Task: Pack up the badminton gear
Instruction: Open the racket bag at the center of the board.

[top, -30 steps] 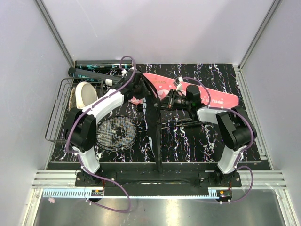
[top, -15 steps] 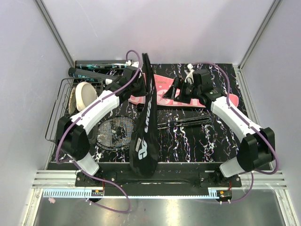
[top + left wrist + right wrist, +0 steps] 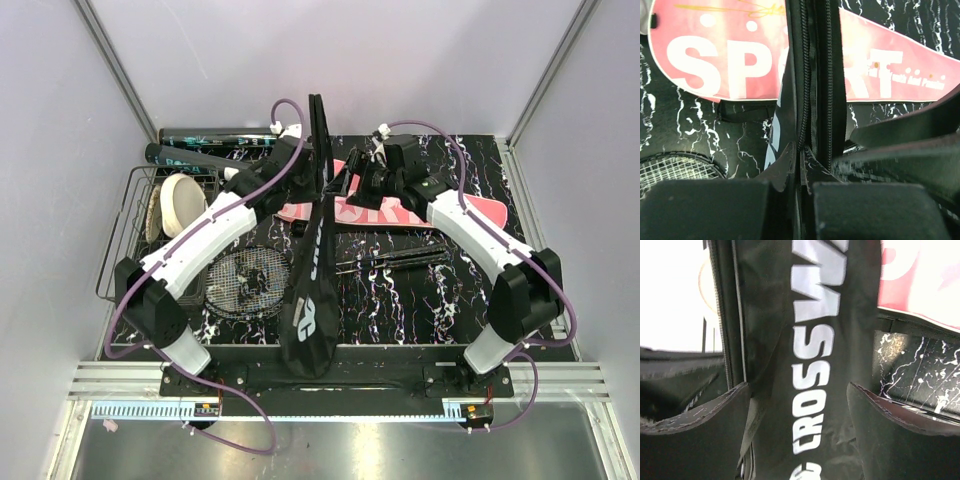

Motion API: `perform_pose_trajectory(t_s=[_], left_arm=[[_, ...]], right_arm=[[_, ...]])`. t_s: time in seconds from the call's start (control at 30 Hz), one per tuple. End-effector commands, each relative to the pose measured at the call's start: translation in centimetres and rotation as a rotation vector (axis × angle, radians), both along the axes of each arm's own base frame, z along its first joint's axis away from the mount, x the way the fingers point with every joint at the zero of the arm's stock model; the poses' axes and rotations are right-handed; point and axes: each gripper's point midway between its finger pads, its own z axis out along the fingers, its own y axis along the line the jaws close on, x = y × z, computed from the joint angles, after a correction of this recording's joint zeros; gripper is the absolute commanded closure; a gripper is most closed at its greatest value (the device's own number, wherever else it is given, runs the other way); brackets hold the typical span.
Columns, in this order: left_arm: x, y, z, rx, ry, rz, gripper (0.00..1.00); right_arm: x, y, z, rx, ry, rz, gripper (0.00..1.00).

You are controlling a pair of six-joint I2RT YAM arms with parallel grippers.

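The left gripper is pinched tight on the zipper edge of the black bag. It holds the bag's top end up near the middle of the bench's far edge. From there the bag runs in a long narrow strip down the centre, and its lower end reaches the near edge between the two arm bases.

The right gripper is spread wide, with the bag's lettered side, reading "CROSSW", between its fingers. Whether either finger touches the cloth cannot be told.

The pink case lies flat behind the bag and stretches toward the right edge. A racket lies on the bench left of the bag, toward the near edge. A dark tube lies in the far left corner. A wire basket stands at the left edge with a cream disc inside it
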Motion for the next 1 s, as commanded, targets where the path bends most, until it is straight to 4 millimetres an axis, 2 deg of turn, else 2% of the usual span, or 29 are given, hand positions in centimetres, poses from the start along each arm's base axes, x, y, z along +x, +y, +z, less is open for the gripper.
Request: perform_pose_trajectory(t_s=[0.0, 0.03, 0.2, 0.23, 0.37, 0.43, 0.57, 0.7, 0.93, 0.97], left_arm=[[-0.1, 0.4, 4.1, 0.058, -0.116, 0.087, 1.0], [0.1, 0.3, 4.0, 0.067, -0.118, 0.093, 1.0], [-0.1, -0.3, 4.5, 0.098, -0.139, 0.103, 1.0], [0.0, -0.3, 4.4, 0.104, -0.14, 0.106, 1.0], [0.0, -0.5, 4.5, 0.124, -0.138, 0.109, 1.0], [0.1, -0.3, 4.5, 0.131, -0.14, 0.118, 1.0], [0.3, -0.3, 4.3, 0.136, -0.139, 0.123, 1.0], [0.3, -0.9, 4.3, 0.126, -0.134, 0.109, 1.0], [0.2, -0.6, 4.7, 0.135, -0.145, 0.111, 1.0], [0.2, -0.6, 4.8, 0.133, -0.148, 0.112, 1.0]], right_arm=[[1.6, -1.2, 4.5, 0.01, -0.085, -0.119, 0.17], [1.7, -1.3, 5.3, 0.008, -0.105, -0.123, 0.17], [2.0, -1.0, 6.1, 0.0, -0.117, -0.119, 0.14], [2.0, -0.7, 6.8, 0.006, -0.131, -0.108, 0.14], [2.3, -1.0, 6.7, -0.043, -0.13, -0.124, 0.14], [2.5, -1.9, 7.1, -0.077, -0.162, -0.159, 0.14], [1.8, -1.7, 8.1, -0.099, -0.215, -0.142, 0.14], [1.5, 0.6, 6.5, -0.079, -0.16, -0.07, 0.17], [1.6, 1.2, 3.6, -0.128, -0.123, -0.07, 0.26], [1.6, 1.1, 3.4, -0.134, -0.12, -0.072, 0.3]])
